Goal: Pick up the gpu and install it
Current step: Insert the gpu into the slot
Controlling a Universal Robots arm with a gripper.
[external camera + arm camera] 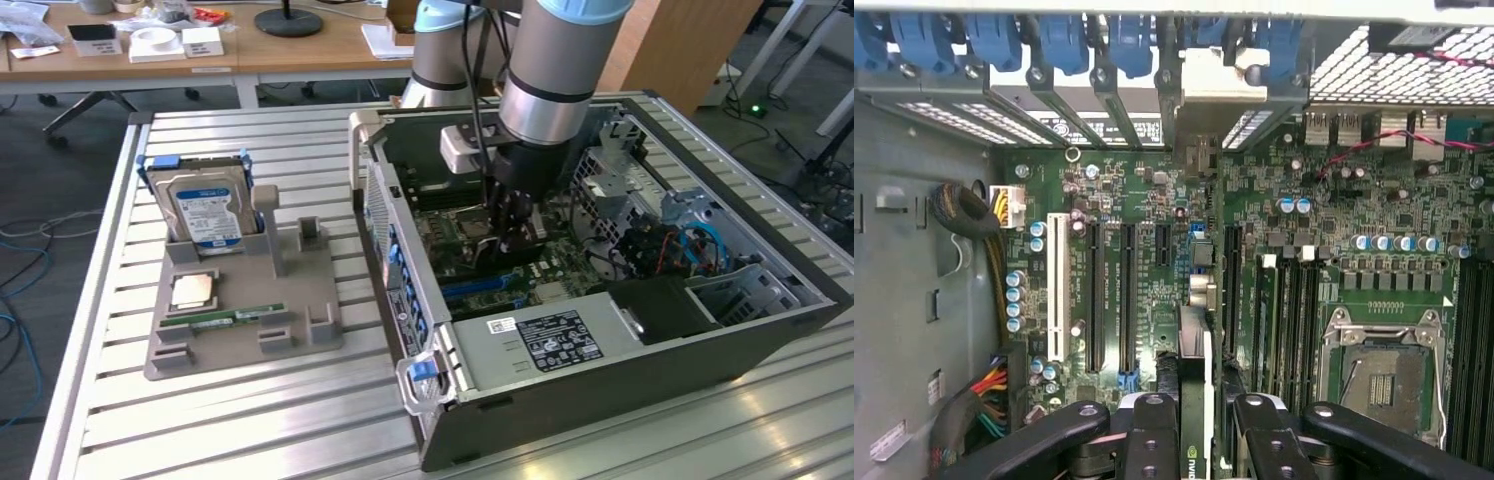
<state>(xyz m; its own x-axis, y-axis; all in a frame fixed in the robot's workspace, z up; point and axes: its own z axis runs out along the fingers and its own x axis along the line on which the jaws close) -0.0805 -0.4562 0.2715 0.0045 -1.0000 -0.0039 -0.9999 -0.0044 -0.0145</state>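
Inside the open case (587, 400), my gripper (1204, 440) is clamped on the gpu (1194, 375), fingers (1154, 440) pressed to both faces of the card; it stands edge-on over the motherboard (1154, 200), in the lane between the long black slots (1097, 300) and the RAM sockets (1284, 320), its far end toward the row of blue latches (1064, 40) at the rear wall; whether its lower edge touches a slot I cannot tell. A green mark on the card's near edge is cut off, unreadable; the white label (550, 341) inside the case carries print too fine to read; the hard drive (207, 210), blue-labelled, stands upright in the grey fixture (240, 340) on the table (267, 420), well apart from the case, a RAM stick (220, 319) lying flat in front of it. Room is tight at the card's flanks; the CPU socket (1384, 370) lies beyond the RAM sockets; cables (964, 215) crowd the opposite wall.
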